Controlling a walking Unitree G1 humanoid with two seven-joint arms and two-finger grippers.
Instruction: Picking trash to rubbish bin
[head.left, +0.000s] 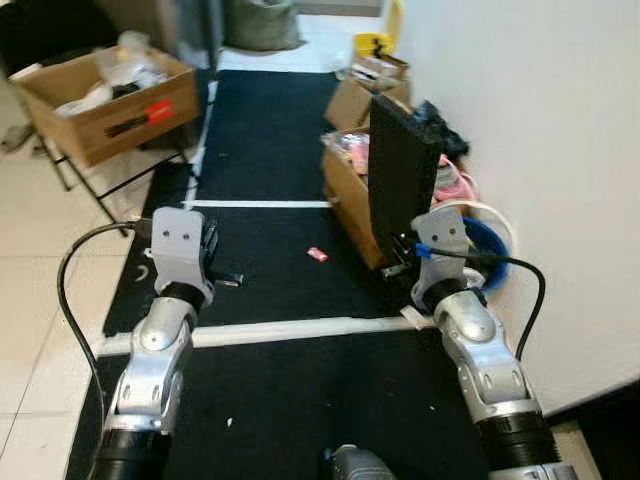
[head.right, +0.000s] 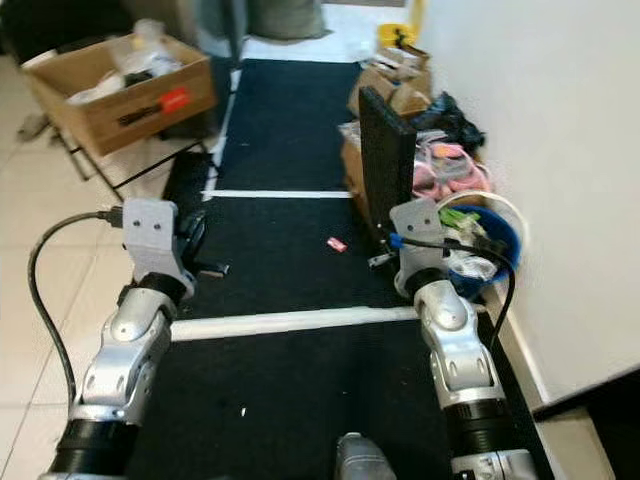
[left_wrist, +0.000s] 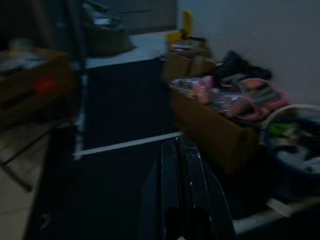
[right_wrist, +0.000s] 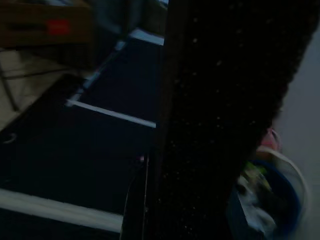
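My right gripper is shut on the lower edge of a flat black panel, which stands upright and tilted above the black mat. Its speckled face looms close in the right wrist view. Just right of it, against the wall, sits a blue rubbish bin with a white rim and some scraps inside. A small red scrap lies on the mat between my arms. My left gripper hovers low over the mat's left side, its fingers together and holding nothing.
A cardboard box of pink items stands behind the panel, with more boxes and a black bag along the white wall. Another filled cardboard box rests on a metal stand at far left. White tape lines cross the mat.
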